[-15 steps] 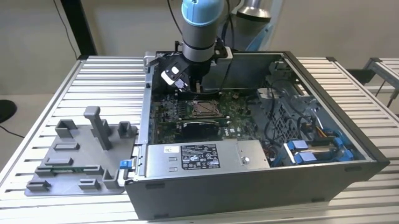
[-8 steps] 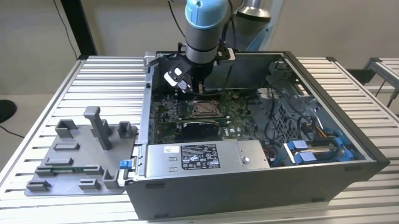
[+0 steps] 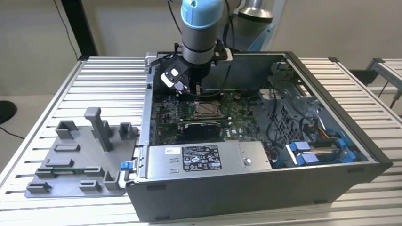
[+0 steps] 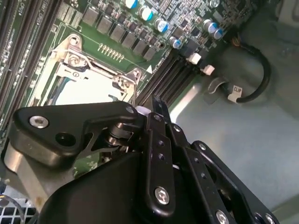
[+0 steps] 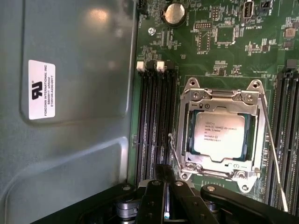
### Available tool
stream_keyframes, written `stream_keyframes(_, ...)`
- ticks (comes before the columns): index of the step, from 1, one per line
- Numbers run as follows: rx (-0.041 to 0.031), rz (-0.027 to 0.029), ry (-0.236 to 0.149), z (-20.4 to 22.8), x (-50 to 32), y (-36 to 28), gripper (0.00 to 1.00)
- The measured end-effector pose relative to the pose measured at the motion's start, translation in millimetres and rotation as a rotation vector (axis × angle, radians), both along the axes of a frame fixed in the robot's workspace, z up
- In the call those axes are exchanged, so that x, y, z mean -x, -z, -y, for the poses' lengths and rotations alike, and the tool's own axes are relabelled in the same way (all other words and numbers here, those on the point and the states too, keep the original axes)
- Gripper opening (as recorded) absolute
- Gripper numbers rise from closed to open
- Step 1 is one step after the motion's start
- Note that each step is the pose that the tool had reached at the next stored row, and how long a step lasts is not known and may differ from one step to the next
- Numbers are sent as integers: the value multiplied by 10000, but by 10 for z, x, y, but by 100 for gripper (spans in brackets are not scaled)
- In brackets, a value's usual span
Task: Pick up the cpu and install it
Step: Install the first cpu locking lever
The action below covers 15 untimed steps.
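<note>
Furthest toward the exterior view's left, a grey plastic tray (image 3: pixel 69 165) with upright blocks lies on my ribbed metal desk (image 3: pixel 37 141), touching the open computer case (image 3: pixel 251 193) beside it. A silver power-supply box (image 3: pixel 207 157) sits along the near edge of that case, and blue-clipped drive bays (image 3: pixel 320 150) fill the corner toward the exterior view's right.

My arm comes down into the case from above, and my fingers (image 3: pixel 188 89) hang over the green motherboard (image 3: pixel 169 117), just behind the processor socket. In both wrist views the black linkages of my fingers (image 5: pixel 163 196) run close together toward the tips; my fingers are closed, and I see nothing held between them.

The cpu (image 5: pixel 218 135) lies flat inside its metal socket frame (image 5: pixel 219 95), silvery top facing up, framed on all sides. In the exterior view the cpu (image 3: pixel 205 109) sits near the middle of the board. In the first wrist view, black memory slots (image 5: pixel 156 126) run just beside the socket, between it and the bare grey wall of the case.
</note>
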<state>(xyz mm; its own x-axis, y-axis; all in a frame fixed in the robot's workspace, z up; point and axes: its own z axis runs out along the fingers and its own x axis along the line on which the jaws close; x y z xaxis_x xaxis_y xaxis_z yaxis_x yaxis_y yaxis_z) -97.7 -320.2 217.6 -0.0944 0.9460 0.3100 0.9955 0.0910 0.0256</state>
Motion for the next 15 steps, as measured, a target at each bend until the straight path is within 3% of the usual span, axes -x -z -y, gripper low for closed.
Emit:
stream_keyframes(1, 0, -39, 1, 5, -10, -3, 0)
stream_keyframes(3, -1, -170, 1, 27, -44, -7, 0)
stream_keyframes(4, -1, -199, 1, 35, -50, -7, 0)
stream_keyframes(15, -117, -213, 0, 19, -86, 47, 0)
